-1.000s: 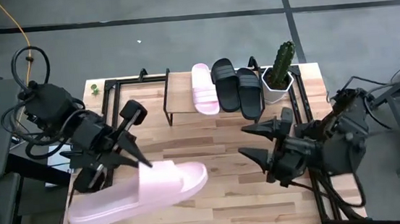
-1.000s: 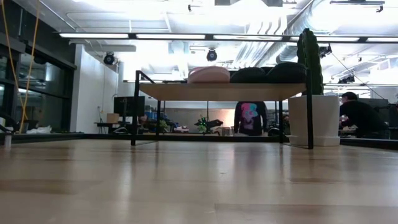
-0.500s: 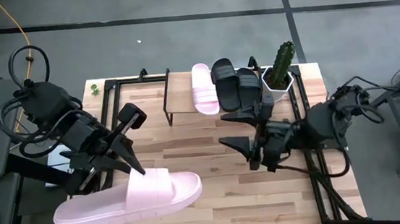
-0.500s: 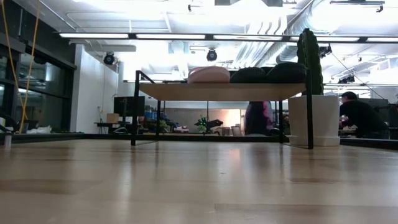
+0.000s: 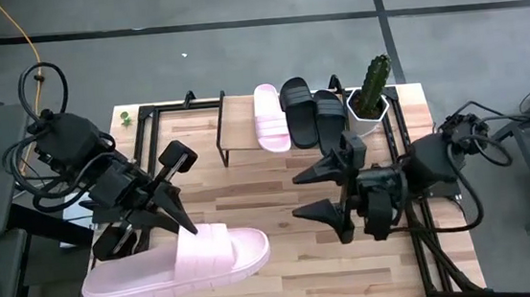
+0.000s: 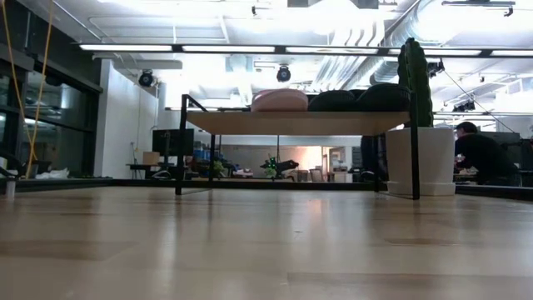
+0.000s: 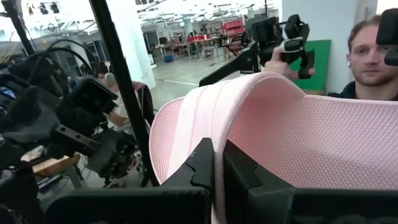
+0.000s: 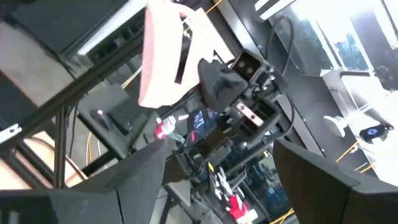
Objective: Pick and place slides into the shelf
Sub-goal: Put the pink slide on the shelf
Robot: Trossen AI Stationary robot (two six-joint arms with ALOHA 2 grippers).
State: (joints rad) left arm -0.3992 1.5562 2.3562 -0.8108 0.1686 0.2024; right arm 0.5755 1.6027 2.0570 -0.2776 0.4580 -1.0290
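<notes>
A pale pink slide (image 5: 179, 264) hangs high over the table's near left part, its toe toward the right, with my left gripper (image 5: 187, 228) shut on it. In the right wrist view this slide (image 8: 158, 56) shows farther off. My right gripper (image 5: 312, 193) stands open over the table's right half, fingers pointing left at the held slide, nothing between them. The shelf (image 5: 242, 124) stands at the far edge. One pink slide (image 5: 269, 117) and two black slides (image 5: 298, 110) (image 5: 331, 122) lie on its plank, soles down. My left gripper pinches the edge of the slide's wide strap (image 7: 219, 186) between its two fingers. The fingers come roughly level from the table's left side. The slide is lifted clear of the table and lies about level, sole down.
A cactus in a white pot (image 5: 368, 99) stands right of the shelf. A dark metal frame (image 5: 148, 130) runs along the table's edges. A person (image 7: 373, 56) holding a device stands at the table's near side. The table's middle is bare wood (image 5: 277, 176).
My right gripper has gone toward the table's left and a little up, its wrist turning, fingers still open. The held pink slide has swung slightly in my left gripper. In the low view, a person behind the shelf has walked off to the right.
</notes>
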